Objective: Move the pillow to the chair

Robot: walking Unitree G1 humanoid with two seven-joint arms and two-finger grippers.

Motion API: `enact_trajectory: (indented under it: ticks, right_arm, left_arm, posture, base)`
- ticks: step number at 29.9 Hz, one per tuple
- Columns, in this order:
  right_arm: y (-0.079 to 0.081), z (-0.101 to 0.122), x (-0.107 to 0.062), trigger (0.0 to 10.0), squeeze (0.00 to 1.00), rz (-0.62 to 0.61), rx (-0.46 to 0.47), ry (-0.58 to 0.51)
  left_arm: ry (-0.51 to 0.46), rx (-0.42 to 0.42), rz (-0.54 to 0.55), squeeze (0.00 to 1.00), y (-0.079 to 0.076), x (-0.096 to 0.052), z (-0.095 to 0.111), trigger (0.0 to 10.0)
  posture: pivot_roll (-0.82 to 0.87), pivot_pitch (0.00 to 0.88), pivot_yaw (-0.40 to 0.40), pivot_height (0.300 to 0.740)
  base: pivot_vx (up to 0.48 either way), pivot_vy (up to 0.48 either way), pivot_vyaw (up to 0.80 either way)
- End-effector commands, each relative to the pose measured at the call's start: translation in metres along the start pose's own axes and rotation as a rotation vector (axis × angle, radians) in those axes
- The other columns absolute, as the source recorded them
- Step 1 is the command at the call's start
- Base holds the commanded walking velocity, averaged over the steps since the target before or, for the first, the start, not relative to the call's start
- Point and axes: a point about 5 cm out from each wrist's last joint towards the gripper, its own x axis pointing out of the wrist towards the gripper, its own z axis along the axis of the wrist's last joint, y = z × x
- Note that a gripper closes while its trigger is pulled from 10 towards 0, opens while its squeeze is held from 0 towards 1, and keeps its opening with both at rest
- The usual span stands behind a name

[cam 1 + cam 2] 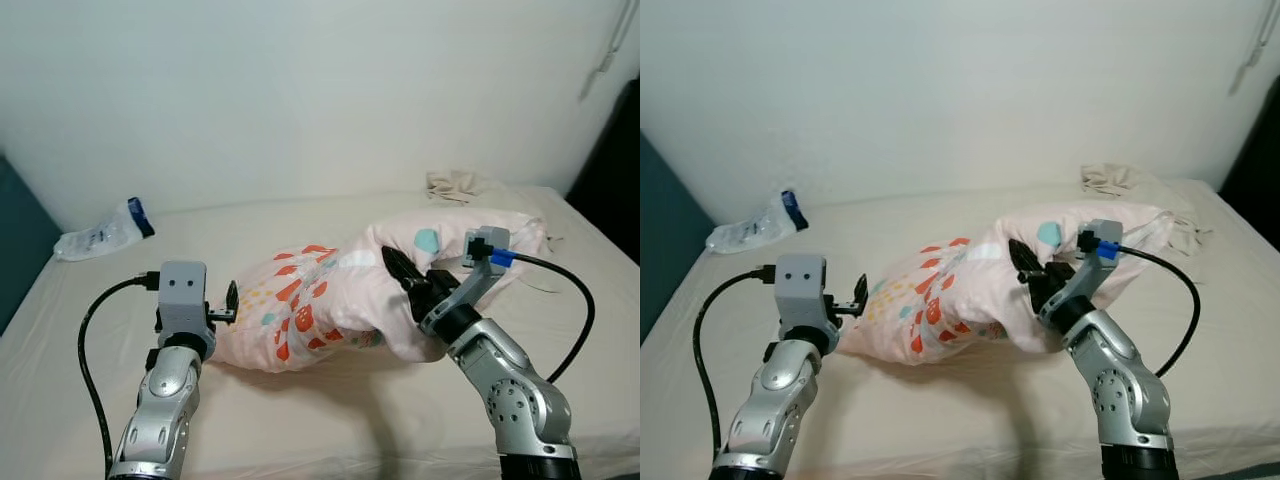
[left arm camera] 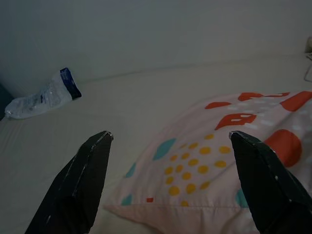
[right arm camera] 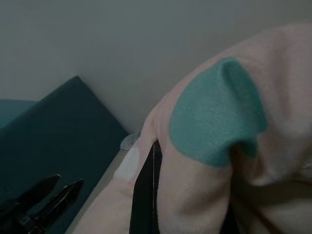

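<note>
Pillow (image 1: 340,300) is pinched at its right side above the bed (image 1: 300,420)
Pink fabric is clamped between the right gripper (image 1: 408,272) fingers; the left gripper (image 2: 170,146) is held spread apart at the pillow's left corner, with a plastic bag (image 1: 100,235) seen far left

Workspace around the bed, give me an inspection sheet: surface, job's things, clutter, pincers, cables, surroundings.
Surface: cream bed sheet, lightly wrinkled.
Job's things: pink patterned pillow partly lifted off the bed, bunched up at the right pincer; chair nothing seen.
Clutter: clear plastic bag with blue end near the far left corner; crumpled beige cloth at the far right.
Pincers: left pincer open, straddling the pillow's near corner without gripping it; right pincer pressed into the pillow, one finger under a fold, closure unclear.
Cables: black cable looping beside the left arm; another arcing from the right wrist.
Surroundings: white wall; dark teal panel at left.
</note>
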Motion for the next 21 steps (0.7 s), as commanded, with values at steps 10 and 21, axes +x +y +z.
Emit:
enact_trajectory:
  ticks: [10,21]
  right_arm:
    - [0.024,0.031,0.015,10.0,0.00,0.144,-0.035,-0.128]
    - [0.031,0.042,0.022,10.0,0.00,0.171,-0.053,-0.158]
  left_arm:
    - [-0.003,0.020,0.022,0.00,0.005,0.004,0.000,10.0]
    - [-0.020,0.017,0.037,0.00,0.006,0.007,0.004,10.0]
  posture:
    - [-0.05,0.043,0.029,0.740]
    - [-0.05,0.037,0.019,0.740]
  base:
    - [0.000,0.000,0.76]
    - [0.000,0.000,0.76]
